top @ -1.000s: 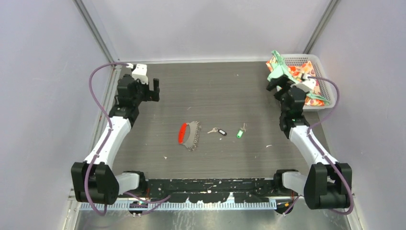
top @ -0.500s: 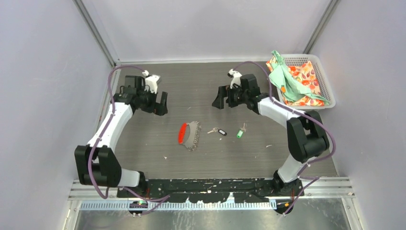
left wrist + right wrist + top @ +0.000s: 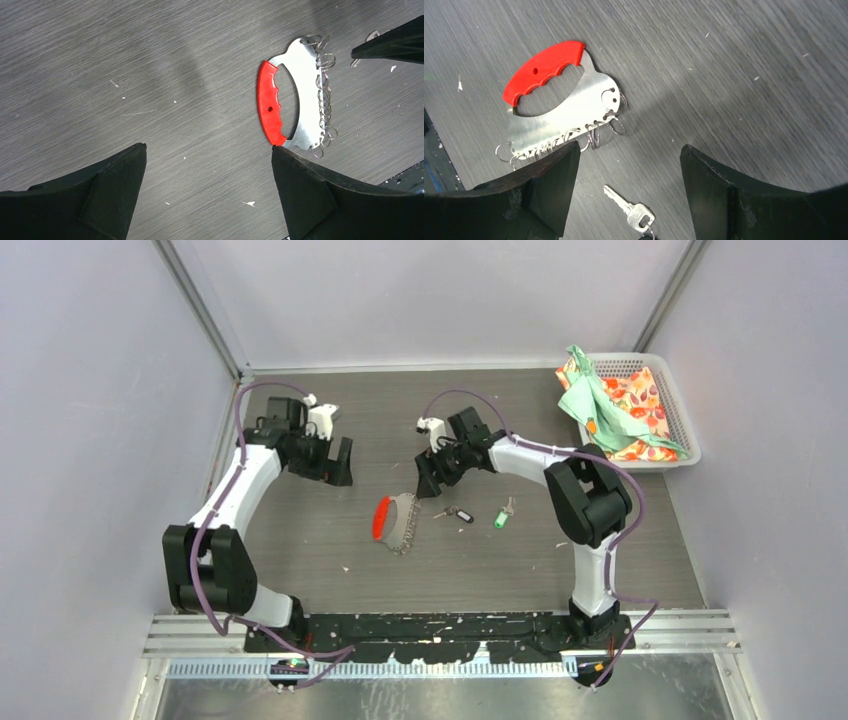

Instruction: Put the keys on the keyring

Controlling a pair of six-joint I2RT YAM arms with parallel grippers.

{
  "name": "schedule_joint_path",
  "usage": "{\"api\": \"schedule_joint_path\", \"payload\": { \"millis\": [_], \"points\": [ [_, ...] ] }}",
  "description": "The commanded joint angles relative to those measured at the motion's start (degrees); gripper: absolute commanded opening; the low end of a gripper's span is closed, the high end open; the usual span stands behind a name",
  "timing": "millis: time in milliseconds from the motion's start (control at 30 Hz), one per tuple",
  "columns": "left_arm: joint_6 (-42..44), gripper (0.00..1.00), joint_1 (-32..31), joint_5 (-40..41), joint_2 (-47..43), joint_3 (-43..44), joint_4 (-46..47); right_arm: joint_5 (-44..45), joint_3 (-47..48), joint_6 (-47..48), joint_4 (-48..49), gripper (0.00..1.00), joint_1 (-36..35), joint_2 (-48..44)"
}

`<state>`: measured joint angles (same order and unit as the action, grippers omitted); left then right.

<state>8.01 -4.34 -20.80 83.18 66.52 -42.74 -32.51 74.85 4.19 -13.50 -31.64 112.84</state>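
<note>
The keyring (image 3: 396, 520), a flat metal plate with a red tab and several small wire rings along one edge, lies mid-table; it also shows in the left wrist view (image 3: 305, 100) and the right wrist view (image 3: 559, 100). A silver key with a black tag (image 3: 455, 513) lies just right of it, its blade visible (image 3: 629, 207) on the table below my right gripper's gap. A key with a green tag (image 3: 503, 514) lies further right. My right gripper (image 3: 629, 146) hovers open above the black-tagged key, holding nothing. My left gripper (image 3: 208, 146) is open over bare table, left of the keyring.
A white basket (image 3: 682, 432) holding a green and floral cloth (image 3: 600, 405) sits at the back right corner. Small white specks dot the grey table. One finger of the right gripper (image 3: 395, 45) shows at the top right of the left wrist view.
My right arm has swung from beside the basket to the table's middle, above the keyring and black-tagged key. My left gripper has shifted slightly right and nearer. Nothing was picked up.
</note>
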Motion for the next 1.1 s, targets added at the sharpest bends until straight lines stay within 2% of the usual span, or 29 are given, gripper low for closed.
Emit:
{"api": "schedule_joint_path", "payload": {
  "millis": [0, 167, 533, 767, 833, 1000, 1067],
  "points": [
    [0.69, 0.97, 0.62, -0.64, -0.14, 1.6, -1.24, 0.32, 4.55, 3.09, 0.12, 0.78, -1.45, 1.99],
    [1.0, 0.96, 0.64, -0.42, 0.23, 2.0, -2.4, 2.49, 5.64, 3.18, 3.39, 0.77, -2.64, 4.26],
    [1.46, 0.94, 0.62, -0.24, 0.16, 2.83, -3.91, 3.83, 7.72, 3.76, 5.28, 0.67, -5.05, 8.7],
    [2.73, 0.93, 0.65, 1.98, 0.11, 2.5, -3.75, 5.2, 5.44, 4.94, 4.81, 0.56, -5.97, 6.97],
    [2.95, 0.93, 0.61, 2.32, 0.17, 2.4, -3.84, 5.49, 4.11, 5.57, 5.25, 0.52, -6.02, 5.96],
    [2.98, 0.91, 0.58, 2.53, 0.48, 2.89, -4.18, 5.78, 4.58, 6.78, 2.23, 0.27, -6.15, 5.06],
    [2.98, 0.91, 0.64, 2.79, 0.66, 3.16, -4.51, 5.91, 4.61, 7.1, 1.04, 0.24, -6.15, 4.75]
  ]
}}
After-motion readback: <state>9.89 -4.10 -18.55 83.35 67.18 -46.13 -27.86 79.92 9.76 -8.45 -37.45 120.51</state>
